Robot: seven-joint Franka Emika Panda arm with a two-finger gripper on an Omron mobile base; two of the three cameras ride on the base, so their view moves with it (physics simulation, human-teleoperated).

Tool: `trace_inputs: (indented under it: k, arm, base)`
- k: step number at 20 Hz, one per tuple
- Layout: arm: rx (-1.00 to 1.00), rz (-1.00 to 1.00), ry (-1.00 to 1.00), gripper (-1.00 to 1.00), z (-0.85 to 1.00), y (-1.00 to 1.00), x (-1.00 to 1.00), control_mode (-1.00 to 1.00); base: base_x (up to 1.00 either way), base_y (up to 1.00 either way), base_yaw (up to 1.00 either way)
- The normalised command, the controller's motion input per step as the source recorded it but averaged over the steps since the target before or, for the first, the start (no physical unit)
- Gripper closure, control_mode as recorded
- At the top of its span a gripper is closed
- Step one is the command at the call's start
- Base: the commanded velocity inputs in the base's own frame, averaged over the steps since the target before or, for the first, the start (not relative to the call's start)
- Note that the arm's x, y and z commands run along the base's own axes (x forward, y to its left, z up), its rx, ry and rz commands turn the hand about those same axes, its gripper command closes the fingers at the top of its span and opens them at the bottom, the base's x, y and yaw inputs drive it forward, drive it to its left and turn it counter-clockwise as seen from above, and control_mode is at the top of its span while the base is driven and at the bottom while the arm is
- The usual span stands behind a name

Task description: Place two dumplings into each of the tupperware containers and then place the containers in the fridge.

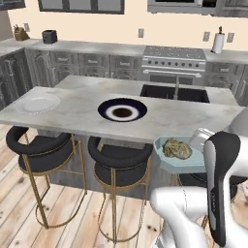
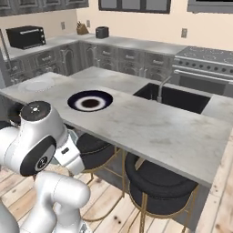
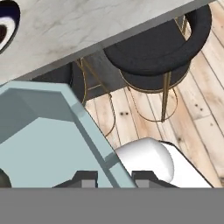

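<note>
A pale teal tupperware container (image 1: 180, 163) hangs in the air just in front of the island's near edge, above the bar stools. Tan speckled dumplings (image 1: 177, 147) lie pressed together inside it. My gripper (image 3: 114, 177) is shut on the container's rim (image 3: 94, 140), with one fingertip on each side of the wall. In the left base view the hand (image 1: 200, 138) sits at the container's right side, partly hidden by my own arm. The fridge is out of view.
The marble island (image 1: 72, 116) carries a dark-blue plate (image 1: 122, 110) at its middle and a white plate (image 1: 38, 103) at its left end. A sink (image 1: 174, 92) lies behind. Black stools (image 1: 118, 162) with gold legs stand under the near edge, on a wooden floor.
</note>
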Motion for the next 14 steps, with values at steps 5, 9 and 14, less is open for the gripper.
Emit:
trace_inputs:
  k: [5,9,14]
  arm:
    - [0.0,0.0,0.0,1.0,0.0,0.0,0.0,1.0]
    - [0.0,0.0,0.0,1.0,0.0,0.0,0.0,1.0]
    - [0.0,0.0,0.0,1.0,0.0,0.0,0.0,1.0]
  base:
    - [0.0,0.66,0.43]
    - [0.08,0.69,0.42]
    - [0.11,0.65,0.38]
